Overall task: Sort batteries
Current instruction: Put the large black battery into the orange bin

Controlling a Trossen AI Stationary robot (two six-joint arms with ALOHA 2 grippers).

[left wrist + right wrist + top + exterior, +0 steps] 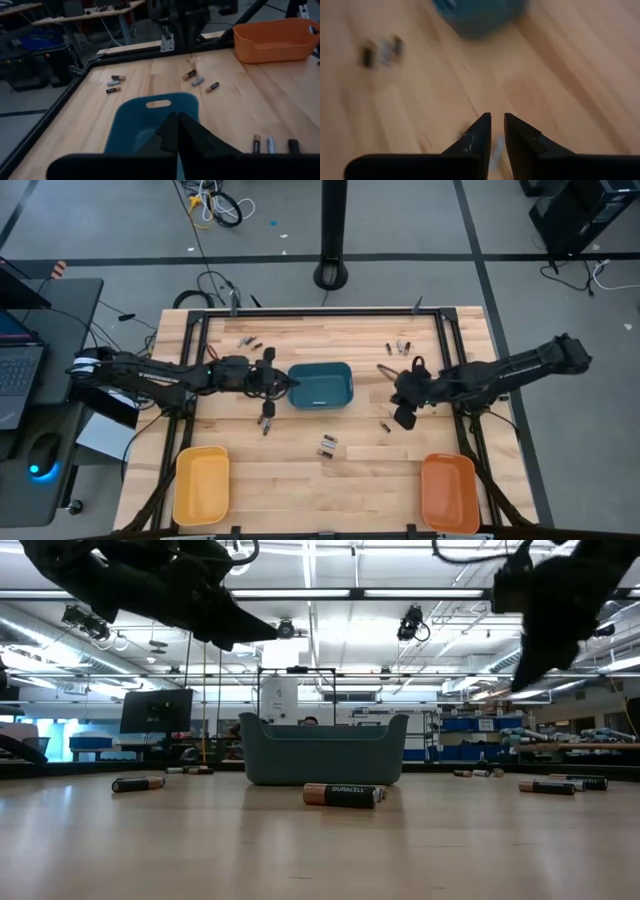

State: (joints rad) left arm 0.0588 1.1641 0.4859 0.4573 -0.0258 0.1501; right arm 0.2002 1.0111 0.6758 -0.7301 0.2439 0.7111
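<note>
- Batteries (pixel 327 445) lie scattered over the worktop (pixel 300 480), some near its far edge, some mid-worktop before the teal tray (pixel 321 385).
- Left pincer (pixel 283 383) hangs at the teal tray's left rim, fingers pressed together, holding nothing.
- Right pincer (pixel 497 131), right of the tray, hovers over a battery (pixel 384 426), fingers slightly parted and empty.
- Yellow tray (pixel 201 484) sits at the near-left corner, orange tray (pixel 449 492) at the near-right.
</note>
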